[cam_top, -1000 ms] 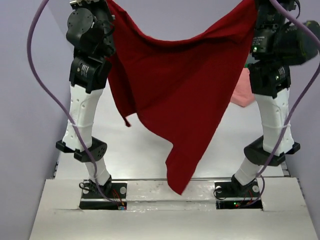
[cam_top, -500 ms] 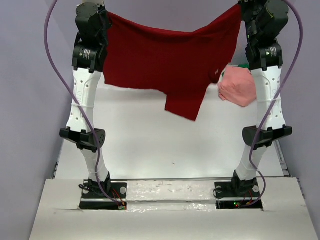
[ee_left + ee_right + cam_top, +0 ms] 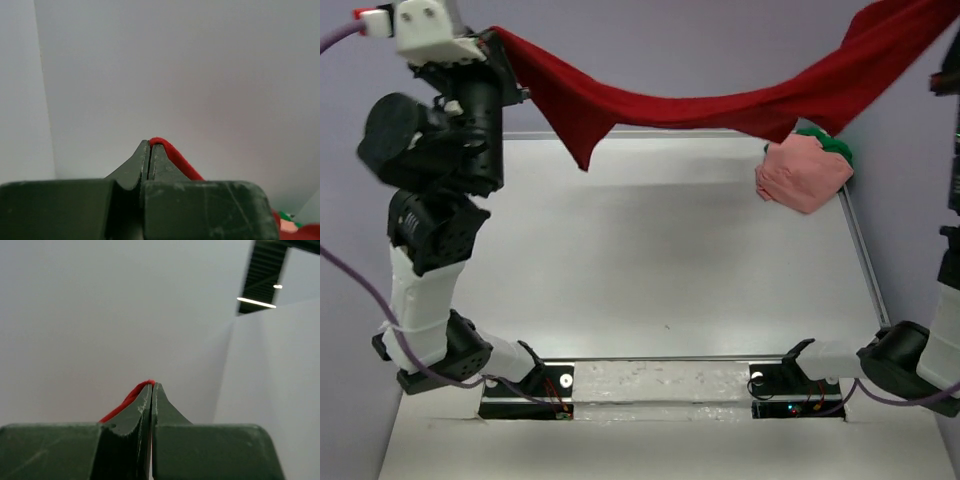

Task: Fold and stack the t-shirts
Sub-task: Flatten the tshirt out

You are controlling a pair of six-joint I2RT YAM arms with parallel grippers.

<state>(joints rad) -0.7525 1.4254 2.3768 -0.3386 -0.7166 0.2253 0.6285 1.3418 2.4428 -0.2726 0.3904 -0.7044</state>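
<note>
From above, the red shirt (image 3: 700,100) hangs in a sagging band over the far edge of the table (image 3: 650,260); the pink shirt (image 3: 800,175) lies bunched at the table's far right corner, with the green shirt (image 3: 835,148) just behind it. The left wrist view shows the left gripper (image 3: 150,145) clamped on the red shirt. The right wrist view shows the right gripper (image 3: 151,386) pinching it too.

Your top view cuts the red shirt (image 3: 720,105) off at the 2 o'clock corner, and the right arm (image 3: 910,362) runs off the edge at 3 o'clock. The green shirt (image 3: 835,148) shows only a sliver at 1 o'clock of the pink shirt (image 3: 798,175); the rest is hidden behind it.
</note>
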